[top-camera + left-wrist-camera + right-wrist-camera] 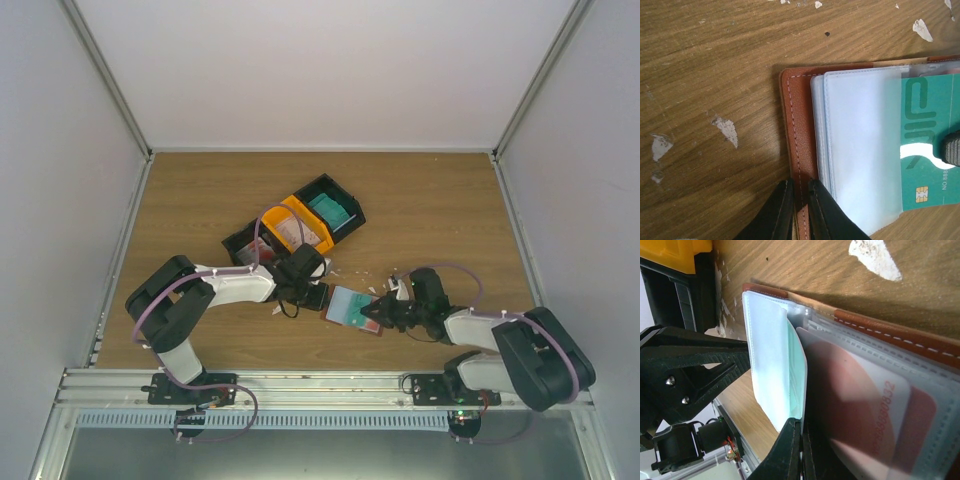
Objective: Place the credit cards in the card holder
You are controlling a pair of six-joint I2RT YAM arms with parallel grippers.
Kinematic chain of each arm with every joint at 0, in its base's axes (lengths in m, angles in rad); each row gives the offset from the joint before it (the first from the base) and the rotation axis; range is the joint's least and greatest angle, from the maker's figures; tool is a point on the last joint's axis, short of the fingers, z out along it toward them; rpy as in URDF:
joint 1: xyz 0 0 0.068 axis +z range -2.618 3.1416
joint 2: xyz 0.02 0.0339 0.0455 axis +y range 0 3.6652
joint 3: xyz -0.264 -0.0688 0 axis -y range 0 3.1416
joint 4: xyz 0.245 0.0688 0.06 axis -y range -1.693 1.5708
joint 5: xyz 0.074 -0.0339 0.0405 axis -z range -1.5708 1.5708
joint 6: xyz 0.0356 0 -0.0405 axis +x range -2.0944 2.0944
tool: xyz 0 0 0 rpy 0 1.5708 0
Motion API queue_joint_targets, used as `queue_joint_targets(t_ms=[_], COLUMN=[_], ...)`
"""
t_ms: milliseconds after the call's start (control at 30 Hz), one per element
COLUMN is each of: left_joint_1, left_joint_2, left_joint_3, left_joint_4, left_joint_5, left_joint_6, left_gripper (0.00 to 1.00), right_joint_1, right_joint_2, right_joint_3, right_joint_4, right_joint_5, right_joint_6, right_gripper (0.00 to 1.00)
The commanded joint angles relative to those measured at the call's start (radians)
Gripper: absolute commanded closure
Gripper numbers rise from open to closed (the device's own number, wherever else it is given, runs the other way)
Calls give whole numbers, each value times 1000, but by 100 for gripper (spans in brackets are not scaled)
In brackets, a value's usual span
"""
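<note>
Left wrist view: the left gripper (pixel 800 186) pinches the soft-looking card holder (pixel 792 115) by its edge; the right gripper (pixel 800 429) nips the thin, likely slippery teal card (pixel 926 117).

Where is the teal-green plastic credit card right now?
Left wrist view, right side: teal-green plastic credit card sits partly inside a clear sleeve of the open reddish-brown leather card holder.

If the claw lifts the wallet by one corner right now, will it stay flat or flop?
Probably flop. The wallet looks like thin stitched leather, and its clear sleeves bow in the right wrist view, so they would likely sag. The teal card looks stiff; sticking out, it might slide free.
</note>
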Motion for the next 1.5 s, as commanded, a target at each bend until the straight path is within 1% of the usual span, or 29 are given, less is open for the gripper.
queue_joint_targets(t_ms=[0, 267, 400, 600, 1033, 1133, 1467], left_joint_1=[-26, -28, -30, -31, -34, -34, -34], left_joint_2=[30, 28, 29, 29, 23, 21, 15], left_joint_3=[-13, -17, -18, -22, -24, -25, -27], left_joint_4=[5, 5, 5, 9, 8, 9, 8], left_joint_5=[6, 9, 8, 12, 13, 14, 13], left_joint_6=[-6, -5, -6, -7, -6, -5, -7], left_gripper=[86, 87, 90, 91, 91, 91, 92], right_joint_1=[6, 29, 54, 80, 118, 122, 122], right_joint_2=[34, 147, 178, 213, 303, 300, 199], right_joint_3=[-8, 8, 25, 49, 75, 68, 31], right_joint_4=[-13, 96, 115, 130, 221, 231, 217], right_joint_5=[32, 27, 34, 48, 60, 70, 164], right_joint_6=[16, 38, 48, 56, 95, 103, 139], right_gripper=[99, 100, 99, 100, 99, 100, 99])
